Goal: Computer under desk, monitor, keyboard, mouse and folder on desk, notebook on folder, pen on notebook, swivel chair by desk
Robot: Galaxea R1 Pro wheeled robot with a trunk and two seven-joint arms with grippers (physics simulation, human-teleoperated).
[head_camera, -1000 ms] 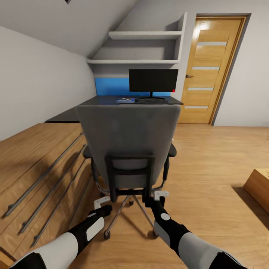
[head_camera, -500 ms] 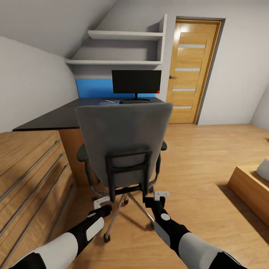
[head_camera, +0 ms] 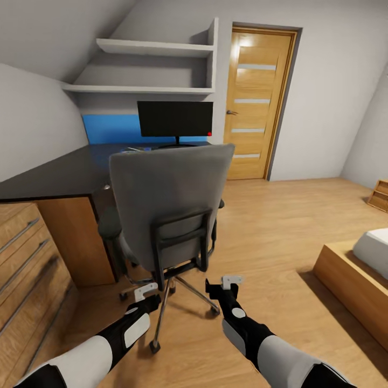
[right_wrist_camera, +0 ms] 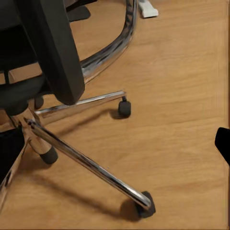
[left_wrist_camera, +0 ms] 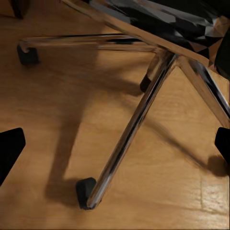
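The swivel chair is in the middle of the head picture, with its back to the robot. The table is at the left, and the monitor stands on it near the top middle.

Both arms reach low toward the chair. The left end effector and the right end effector sit behind the chair's back, and both look spread apart, holding nothing.

What could go wrong? I think a push on one side could spin the chair instead of rolling it. A shiny leg could bump an arm, or a wheel could roll into the robot. The chair could also hit the table and shake the things on it.

The chair back hides its seat, so I cannot tell whether a folder is there. The small flat things on the table are too tiny to name. The space under the table is dark.
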